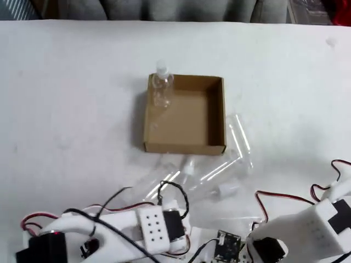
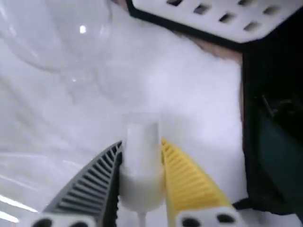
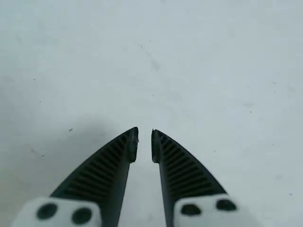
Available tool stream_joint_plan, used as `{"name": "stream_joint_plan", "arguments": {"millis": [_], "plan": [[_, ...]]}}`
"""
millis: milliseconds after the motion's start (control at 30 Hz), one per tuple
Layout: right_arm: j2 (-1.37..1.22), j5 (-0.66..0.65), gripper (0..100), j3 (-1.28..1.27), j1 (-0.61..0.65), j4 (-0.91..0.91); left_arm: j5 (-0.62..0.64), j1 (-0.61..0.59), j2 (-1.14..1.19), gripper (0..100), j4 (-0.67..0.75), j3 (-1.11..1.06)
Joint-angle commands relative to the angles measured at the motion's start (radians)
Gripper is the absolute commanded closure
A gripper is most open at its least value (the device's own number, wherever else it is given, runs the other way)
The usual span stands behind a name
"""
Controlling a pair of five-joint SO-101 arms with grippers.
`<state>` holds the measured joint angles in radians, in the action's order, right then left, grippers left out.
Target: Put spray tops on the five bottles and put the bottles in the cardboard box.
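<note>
My left gripper [image 2: 140,143] is shut on a white spray top [image 2: 140,165], held just above the white table beside a clear bottle [image 2: 54,30] lying on its side. The cardboard box [image 1: 215,112] sits mid-table, and one clear bottle with a spray top [image 1: 162,87] stands in its far left corner. Several clear bottles [image 1: 211,171] lie in front of the box, one more [image 1: 240,137] along its right side. A loose white spray top [image 1: 228,189] rests among them. My right gripper [image 3: 144,136] is shut with nothing between its fingers, over bare tabletop.
Both arm bodies [image 1: 148,230] [image 1: 307,230] and their red and black cables [image 1: 274,197] crowd the table's near edge. The white housing of an arm [image 2: 213,19] looms close in the left wrist view. Grey chairs stand behind the far edge.
</note>
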<state>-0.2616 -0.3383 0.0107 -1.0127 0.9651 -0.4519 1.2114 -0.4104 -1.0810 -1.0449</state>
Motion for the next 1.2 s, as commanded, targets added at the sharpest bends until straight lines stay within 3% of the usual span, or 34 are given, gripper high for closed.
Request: {"name": "stream_joint_plan", "arguments": {"millis": [0, 200, 500, 667, 900, 1167], "plan": [[0.004, -0.011, 97.1, 0.043, 0.008, 0.007, -0.011, 0.013, -0.174, 97, -0.098, 0.023], [0.004, -0.012, 97.1, 0.028, 0.008, 0.007, -0.011, -0.077, -0.381, 97, -0.175, 0.025], [0.005, -0.095, 97.4, -0.051, 0.064, 0.01, -0.002, -0.487, -0.638, 97, -0.16, 0.08], [0.005, -0.101, 97.1, -0.051, 0.105, 0.088, 0.058, -0.783, -0.667, 97, -0.147, 0.137], [0.015, -0.101, 97.4, -0.049, 0.202, 0.185, 0.27, -1.165, -0.667, 97, 0.043, 0.029], [0.021, -0.101, 97.5, -0.032, 0.326, 0.341, 0.311, -1.291, -0.479, 97, 0.196, -0.018]]}}
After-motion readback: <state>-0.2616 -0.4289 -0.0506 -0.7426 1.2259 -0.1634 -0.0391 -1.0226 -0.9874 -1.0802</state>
